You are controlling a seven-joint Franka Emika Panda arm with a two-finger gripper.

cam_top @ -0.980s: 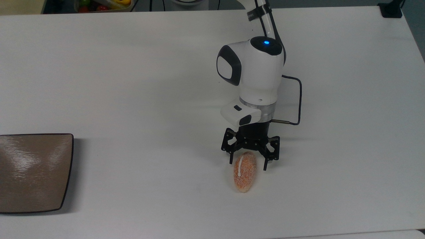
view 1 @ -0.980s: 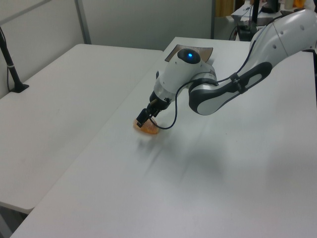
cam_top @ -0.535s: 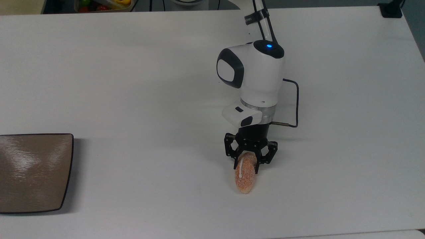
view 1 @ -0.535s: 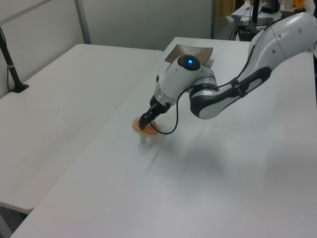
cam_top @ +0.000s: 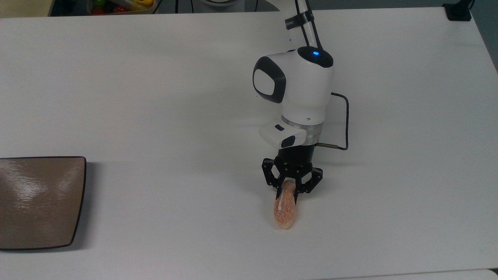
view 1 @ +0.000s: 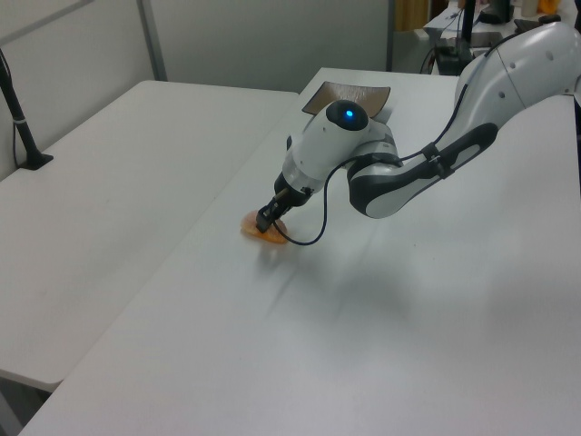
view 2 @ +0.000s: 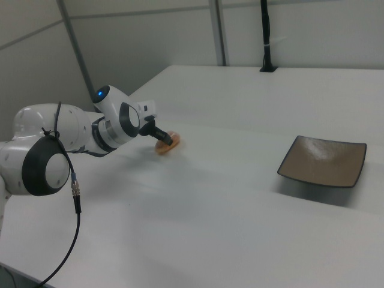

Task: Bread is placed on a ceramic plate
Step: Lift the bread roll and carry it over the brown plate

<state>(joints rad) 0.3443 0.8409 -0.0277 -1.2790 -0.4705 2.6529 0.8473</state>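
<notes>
The bread [cam_top: 286,212], an orange-brown speckled roll with a white stripe, lies on the white table [cam_top: 155,97] right of centre in the top view. My gripper [cam_top: 288,194] is shut on the bread's far end, one black finger on each side, and the roll looks squeezed narrow there. It still rests on the table. The bread [view 1: 257,231] and gripper [view 1: 270,221] also show in the left view, and the bread [view 2: 164,144] with the gripper [view 2: 164,141] in the right view. The ceramic plate [cam_top: 39,202], glossy brown and square, sits far off at the top view's left edge.
The plate [view 2: 324,161] lies at the right view's right and the plate [view 1: 349,93] at the far end in the left view. A black cable [cam_top: 344,120] loops off the wrist. A bin of coloured items [cam_top: 116,6] sits beyond the table's far edge.
The fingers have closed from wide open onto the bread's sides, pinching it narrower. The wrist dropped slightly toward the table. The plate has not moved.
</notes>
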